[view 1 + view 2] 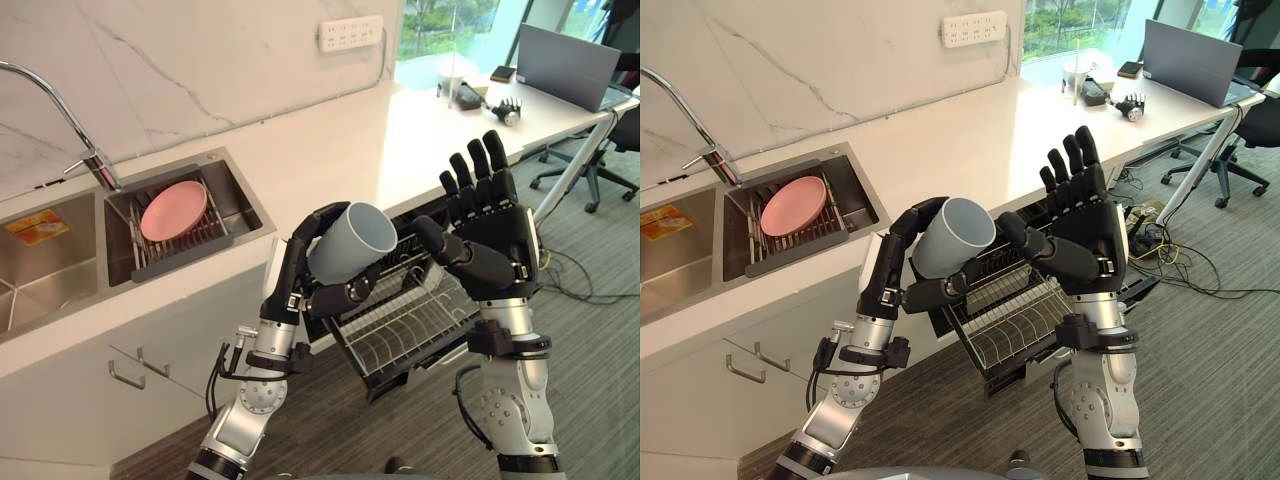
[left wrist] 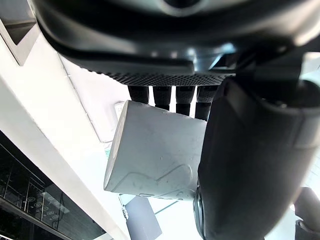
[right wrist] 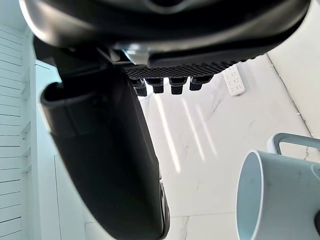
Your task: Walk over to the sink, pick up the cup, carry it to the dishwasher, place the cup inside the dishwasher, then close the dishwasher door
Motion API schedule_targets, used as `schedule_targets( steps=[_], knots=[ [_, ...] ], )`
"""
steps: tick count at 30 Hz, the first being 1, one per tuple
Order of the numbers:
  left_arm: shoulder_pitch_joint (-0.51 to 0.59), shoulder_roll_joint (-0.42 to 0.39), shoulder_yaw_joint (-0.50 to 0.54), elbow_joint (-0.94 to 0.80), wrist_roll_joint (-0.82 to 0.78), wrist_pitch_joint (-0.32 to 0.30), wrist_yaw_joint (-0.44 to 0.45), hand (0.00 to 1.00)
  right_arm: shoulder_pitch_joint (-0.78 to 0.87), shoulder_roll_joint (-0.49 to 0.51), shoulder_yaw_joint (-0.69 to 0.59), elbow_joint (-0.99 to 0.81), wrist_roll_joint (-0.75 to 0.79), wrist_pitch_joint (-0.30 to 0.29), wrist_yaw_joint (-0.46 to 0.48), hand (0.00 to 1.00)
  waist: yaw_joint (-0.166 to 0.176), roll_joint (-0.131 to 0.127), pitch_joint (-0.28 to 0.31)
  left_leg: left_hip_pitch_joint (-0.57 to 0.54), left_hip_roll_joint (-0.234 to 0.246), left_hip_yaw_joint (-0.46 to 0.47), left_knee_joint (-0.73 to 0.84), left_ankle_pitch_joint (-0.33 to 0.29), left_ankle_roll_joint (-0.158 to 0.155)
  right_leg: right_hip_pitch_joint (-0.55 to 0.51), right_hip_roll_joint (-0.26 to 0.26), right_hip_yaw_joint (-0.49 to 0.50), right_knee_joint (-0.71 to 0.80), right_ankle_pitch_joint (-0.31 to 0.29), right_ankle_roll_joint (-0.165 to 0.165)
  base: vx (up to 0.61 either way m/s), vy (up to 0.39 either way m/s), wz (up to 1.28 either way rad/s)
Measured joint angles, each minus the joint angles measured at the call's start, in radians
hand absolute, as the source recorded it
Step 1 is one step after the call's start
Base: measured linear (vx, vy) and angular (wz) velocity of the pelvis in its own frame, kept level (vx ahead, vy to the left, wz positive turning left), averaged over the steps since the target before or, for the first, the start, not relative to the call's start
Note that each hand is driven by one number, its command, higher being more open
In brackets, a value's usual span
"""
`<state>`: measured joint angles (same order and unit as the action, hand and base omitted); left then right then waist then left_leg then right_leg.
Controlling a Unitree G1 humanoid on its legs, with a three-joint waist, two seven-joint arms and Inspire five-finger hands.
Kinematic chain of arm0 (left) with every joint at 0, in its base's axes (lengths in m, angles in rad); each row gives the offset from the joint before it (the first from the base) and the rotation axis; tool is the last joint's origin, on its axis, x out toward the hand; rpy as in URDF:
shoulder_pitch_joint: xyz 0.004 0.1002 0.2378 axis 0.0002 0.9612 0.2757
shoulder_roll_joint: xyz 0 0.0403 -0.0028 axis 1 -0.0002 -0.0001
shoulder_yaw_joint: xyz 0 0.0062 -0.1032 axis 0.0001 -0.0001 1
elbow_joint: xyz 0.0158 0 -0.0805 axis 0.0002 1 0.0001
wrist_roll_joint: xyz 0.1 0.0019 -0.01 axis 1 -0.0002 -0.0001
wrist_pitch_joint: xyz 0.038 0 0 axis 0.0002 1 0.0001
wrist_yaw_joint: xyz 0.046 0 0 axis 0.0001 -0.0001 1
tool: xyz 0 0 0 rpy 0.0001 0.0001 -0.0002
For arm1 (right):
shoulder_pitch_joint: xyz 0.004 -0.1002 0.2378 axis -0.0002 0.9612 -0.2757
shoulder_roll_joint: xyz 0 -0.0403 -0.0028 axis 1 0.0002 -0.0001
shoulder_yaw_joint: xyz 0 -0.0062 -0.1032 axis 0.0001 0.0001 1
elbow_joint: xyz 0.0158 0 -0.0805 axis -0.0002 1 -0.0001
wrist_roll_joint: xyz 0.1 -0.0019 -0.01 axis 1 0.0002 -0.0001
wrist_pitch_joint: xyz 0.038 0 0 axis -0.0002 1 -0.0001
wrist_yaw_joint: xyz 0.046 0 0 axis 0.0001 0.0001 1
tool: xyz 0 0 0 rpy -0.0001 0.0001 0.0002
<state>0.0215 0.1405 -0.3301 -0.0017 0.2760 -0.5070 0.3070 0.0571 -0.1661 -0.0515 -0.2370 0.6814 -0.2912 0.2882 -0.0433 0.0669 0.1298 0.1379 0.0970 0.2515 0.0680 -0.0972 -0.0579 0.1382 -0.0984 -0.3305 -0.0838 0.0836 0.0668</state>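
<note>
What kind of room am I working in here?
Probably an office kitchenette: a steel sink and faucet set in a white counter, a dishwasher rack pulled out below it, and a laptop and office chair beyond.

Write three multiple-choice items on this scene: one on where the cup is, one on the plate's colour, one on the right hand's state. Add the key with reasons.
1. Where is the cup?
A. on the counter
B. in the left hand
C. on the floor

2. What colour is the plate in the sink?
A. pink
B. green
C. black

3. How is the right hand?
A. shut on the cup
B. shut on a spoon
C. open, holding nothing

Key: 1 B, its fingers curl round the cup above the pulled-out dishwasher rack. 2 A, it shows pink. 3 C, its fingers stand straight beside the cup.
</note>
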Motion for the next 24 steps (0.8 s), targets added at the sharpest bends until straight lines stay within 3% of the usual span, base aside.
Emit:
schedule_targets(
  steps=[10, 16, 24],
  knots=[
    [0.000, 0.001, 0.001, 0.000, 0.001, 0.018, 0.000, 0.00, 0.000, -0.003, 0.075, 0.000, -0.021, 0.034, 0.030, 1.00, 0.003, -0.036, -0.018, -0.004, -0.007, 0.006, 0.003, -0.001, 0.003, -0.006, -0.003, 0.008, -0.001, 0.004, 0.003, -0.01, 0.002, -0.01],
    [0.000, 0.000, 0.001, 0.000, 0.000, 0.020, -0.002, 0.00, 0.000, -0.004, 0.099, 0.004, -0.027, 0.060, 0.041, 1.00, 0.003, -0.045, -0.023, -0.012, -0.008, 0.011, 0.006, 0.000, 0.005, -0.016, -0.004, 0.014, -0.001, 0.012, 0.002, -0.01, 0.006, -0.02],
    [0.000, 0.000, 0.001, -0.004, 0.001, 0.020, -0.002, 0.00, 0.000, -0.019, 0.127, 0.045, -0.206, 0.093, 0.005, 1.00, 0.004, -0.049, -0.026, -0.013, -0.009, 0.011, 0.006, 0.003, 0.010, -0.017, -0.009, 0.015, -0.001, 0.016, 0.004, 0.00, 0.000, 0.00]
  ],
)
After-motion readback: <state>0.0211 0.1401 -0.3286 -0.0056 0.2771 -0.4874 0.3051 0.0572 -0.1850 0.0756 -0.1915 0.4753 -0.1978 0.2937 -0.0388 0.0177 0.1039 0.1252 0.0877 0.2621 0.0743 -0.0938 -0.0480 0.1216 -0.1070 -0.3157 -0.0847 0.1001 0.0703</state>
